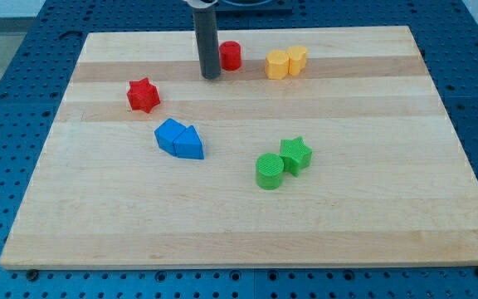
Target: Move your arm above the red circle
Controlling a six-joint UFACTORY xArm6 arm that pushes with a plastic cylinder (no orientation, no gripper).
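Note:
The red circle (231, 55) is a short red cylinder near the view's top, a little left of centre on the wooden board (347, 208). My dark rod comes down from the view's top, and my tip (211, 76) rests on the board just left of the red circle and slightly toward the view's bottom, a small gap apart from it. A red star (143, 95) lies further to the view's left.
Two yellow blocks (285, 62) sit touching, right of the red circle. Two blue blocks (179, 139) lie touching at centre left. A green cylinder (270, 171) and a green star (295, 154) touch at centre right. Blue pegboard surrounds the board.

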